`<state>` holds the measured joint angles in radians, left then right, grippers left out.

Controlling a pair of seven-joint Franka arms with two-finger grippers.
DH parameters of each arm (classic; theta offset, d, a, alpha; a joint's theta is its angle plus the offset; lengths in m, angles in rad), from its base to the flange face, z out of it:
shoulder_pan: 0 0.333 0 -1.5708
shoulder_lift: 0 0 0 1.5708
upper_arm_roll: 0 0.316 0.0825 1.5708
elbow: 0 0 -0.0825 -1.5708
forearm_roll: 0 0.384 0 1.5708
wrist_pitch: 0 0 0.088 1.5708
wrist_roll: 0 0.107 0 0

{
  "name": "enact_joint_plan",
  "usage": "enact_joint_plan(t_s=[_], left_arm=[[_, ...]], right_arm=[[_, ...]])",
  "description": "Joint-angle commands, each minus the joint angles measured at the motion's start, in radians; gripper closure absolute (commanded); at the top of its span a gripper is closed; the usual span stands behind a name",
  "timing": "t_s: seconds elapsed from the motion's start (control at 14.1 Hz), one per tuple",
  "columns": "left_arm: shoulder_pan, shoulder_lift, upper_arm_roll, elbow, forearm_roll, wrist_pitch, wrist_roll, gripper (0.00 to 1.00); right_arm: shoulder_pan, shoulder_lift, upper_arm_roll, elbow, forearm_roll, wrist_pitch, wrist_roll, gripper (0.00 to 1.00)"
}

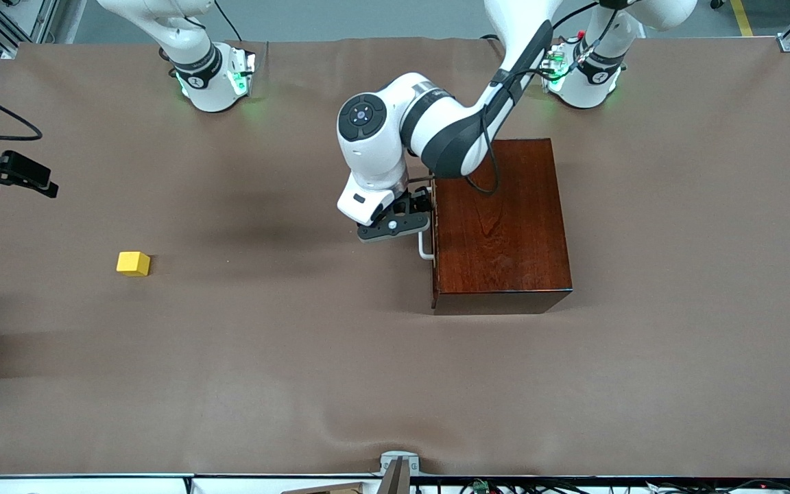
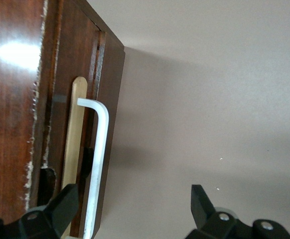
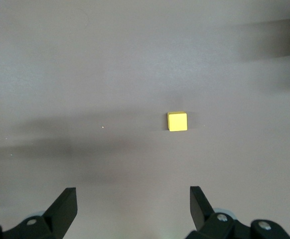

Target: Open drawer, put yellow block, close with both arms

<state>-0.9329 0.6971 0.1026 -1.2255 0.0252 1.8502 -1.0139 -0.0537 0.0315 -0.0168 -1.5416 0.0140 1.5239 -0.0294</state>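
step: opening drawer (image 1: 434,233), shut yet
L gripper (image 2: 135,211): jaws wide, straddling handle (image 2: 99,164)
R gripper (image 3: 133,211): agape, over block (image 3: 177,121)
next: L clamps, pulls

arms: two white jointed robot arms (image 1: 395,137), dark grey joint bands | bases: white, green-lit (image 1: 220,82) | cables: black, along upper links | grippers: black, silver screws (image 1: 395,223)

Even, bright overhead light falls on the table (image 1: 230,384), where soft dark shadows of the arms lie as bands, a white glare patch sits on the glossy box (image 2: 15,55), green glow rings the bases (image 1: 237,82), and all 3 views look sharp.
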Motion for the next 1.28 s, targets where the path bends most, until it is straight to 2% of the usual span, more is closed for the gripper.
enact_joint_plan(t_s=[0.0,0.36,1.21], left_arm=[[-0.018,0.033,0.015,0.029,0.018,-0.003,0.014,0.00],[-0.017,0.044,0.014,0.023,0.018,-0.048,0.070,0.00],[-0.018,0.096,0.015,0.023,0.019,-0.051,0.072,0.00]], right_arm=[[-0.015,-0.012,0.012,-0.005,0.001,-0.004,0.002,0.00],[-0.015,-0.012,0.012,-0.003,0.000,-0.004,0.002,0.00],[-0.015,-0.012,0.012,-0.003,0.000,-0.002,0.002,0.00]])
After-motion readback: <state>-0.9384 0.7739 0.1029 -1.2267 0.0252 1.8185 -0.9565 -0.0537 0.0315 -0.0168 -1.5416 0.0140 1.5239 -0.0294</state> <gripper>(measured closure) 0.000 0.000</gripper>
